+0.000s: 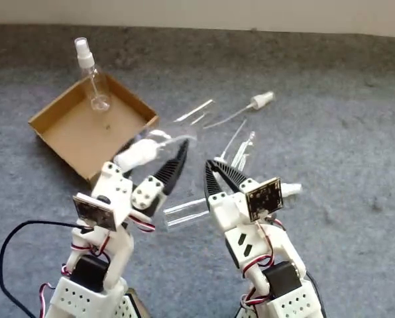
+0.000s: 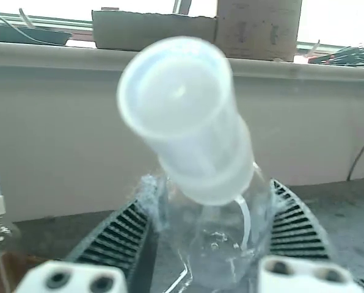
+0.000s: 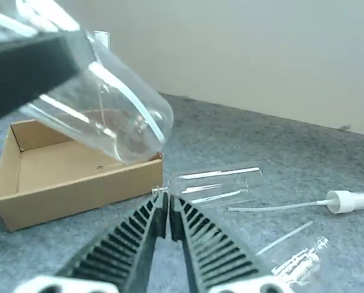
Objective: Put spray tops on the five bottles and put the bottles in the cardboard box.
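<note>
Grey bench (image 1: 330, 132) action: one capped bottle (image 1: 95, 83) in the cardboard box (image 1: 65, 132), left hand (image 2: 212, 201) clamping a second bottle (image 2: 182, 116), right hand (image 3: 168, 217) pinched together empty, others apparently uncapped.

Soft, even daylight falls on the grey carpet (image 1: 330, 112) around the cardboard box (image 1: 71, 129). Shadows beside the box are faint. The clear bottle (image 3: 109, 104) up above the box has white shiny streaks. Far behind the box, a window (image 2: 334, 18) glows very bright white.
</note>
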